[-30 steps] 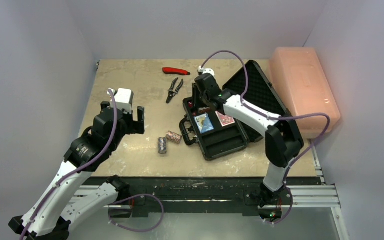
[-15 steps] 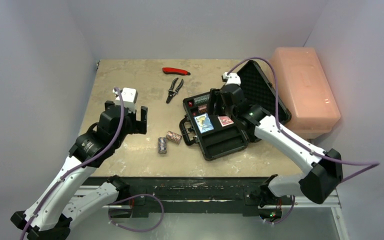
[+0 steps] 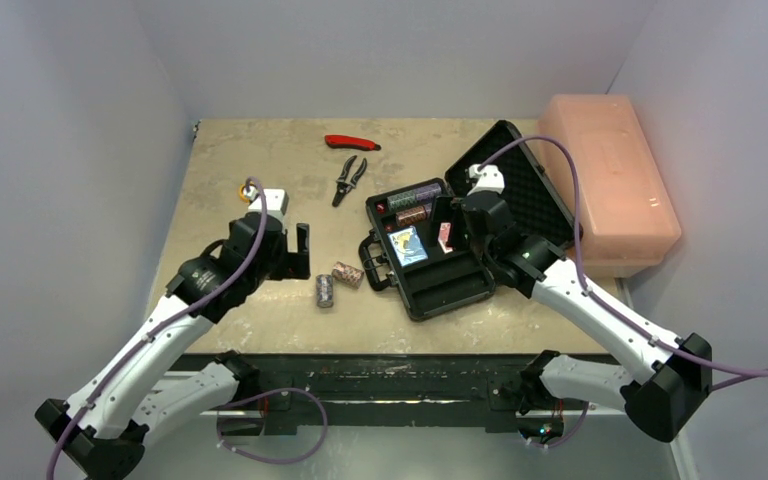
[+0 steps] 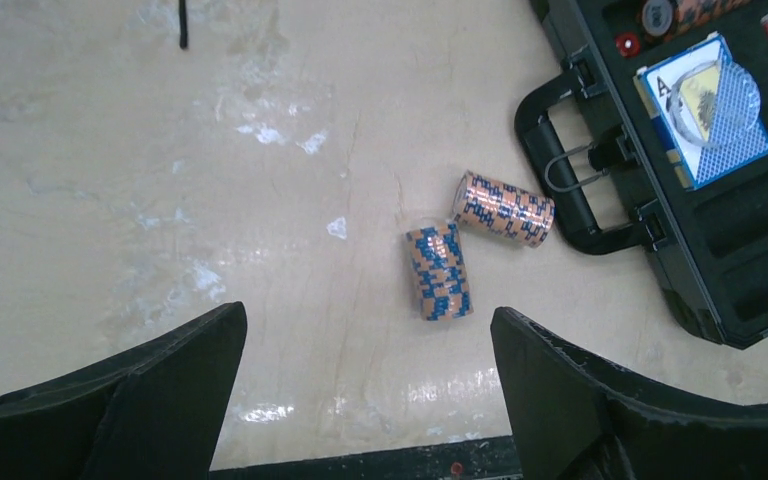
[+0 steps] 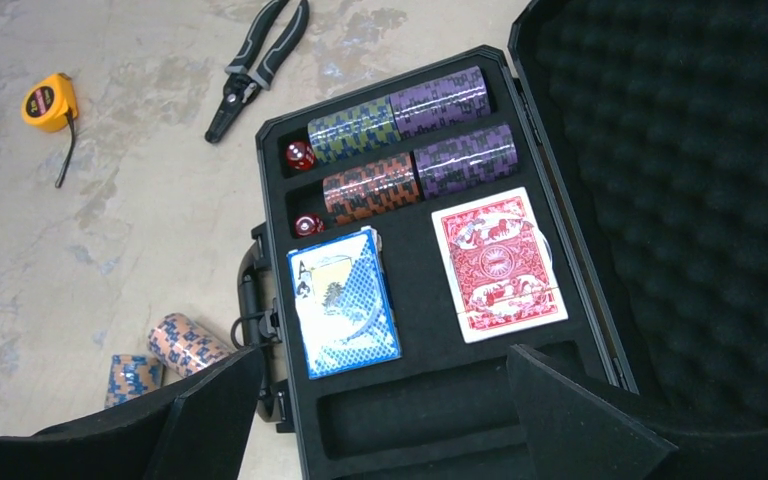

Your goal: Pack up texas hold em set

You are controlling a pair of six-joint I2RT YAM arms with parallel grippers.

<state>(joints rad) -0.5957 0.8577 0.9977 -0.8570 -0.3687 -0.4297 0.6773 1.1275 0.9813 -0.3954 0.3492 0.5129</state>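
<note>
beside the open black foam-lined briefcase (image 3: 450, 285), two orange-and-blue chip cylinders (image 4: 438, 272) lie loose on the counter (image 3: 260, 145); left jaws gape empty near them, likely to grab one; right jaws hang apart, empty.

White-shelled left arm (image 3: 140, 345) and right arm (image 3: 590, 305) had black joints, purple cables (image 3: 537, 138) ran back from the left end effector (image 4: 365, 318) and right end effector (image 5: 382, 352), whose broad fingers (image 4: 160, 390) were matte black.

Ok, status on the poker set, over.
Left gripper open, right gripper open, both empty. Case open, decks inside; two chip stacks loose on table. Nothing blocking them.
</note>
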